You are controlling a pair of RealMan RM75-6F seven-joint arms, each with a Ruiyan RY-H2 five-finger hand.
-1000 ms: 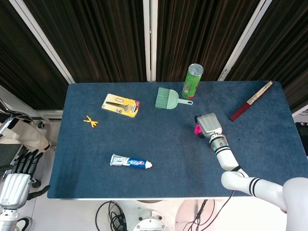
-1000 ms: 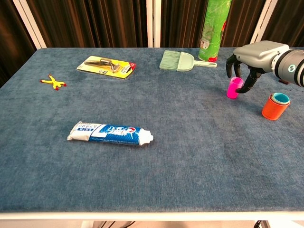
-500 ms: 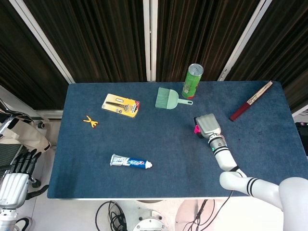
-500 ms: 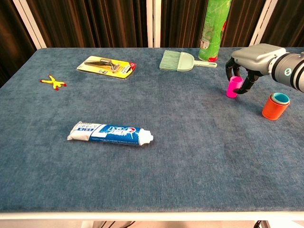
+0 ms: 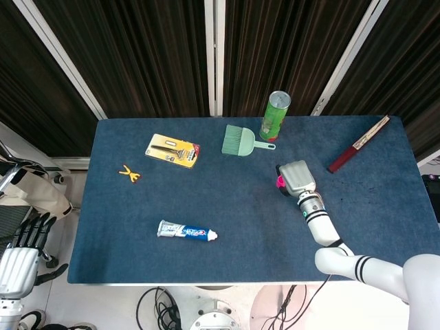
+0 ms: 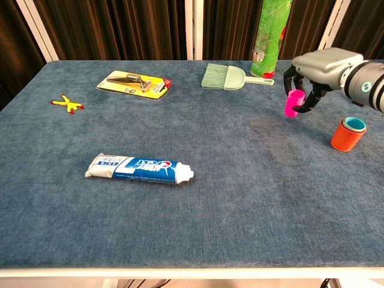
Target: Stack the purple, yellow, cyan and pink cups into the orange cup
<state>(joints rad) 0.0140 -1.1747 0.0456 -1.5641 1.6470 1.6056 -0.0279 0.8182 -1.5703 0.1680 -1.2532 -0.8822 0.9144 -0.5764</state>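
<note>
My right hand (image 6: 312, 75) fingers (image 6: 313, 101) grip the small pink plastic cup (image 6: 291, 103), now lifted off the blue cloth bench (image 6: 228, 198) at right; next it goes into the orange cup (image 6: 347, 137) at far right. My left hand (image 5: 19, 258) hangs open, lower left.

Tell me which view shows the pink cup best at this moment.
The chest view: the pink cup shows from the side, held in the right hand, with the orange cup nearby. In the head view the hand covers it from above, leaving only a pink sliver at the hand's edge.
</note>
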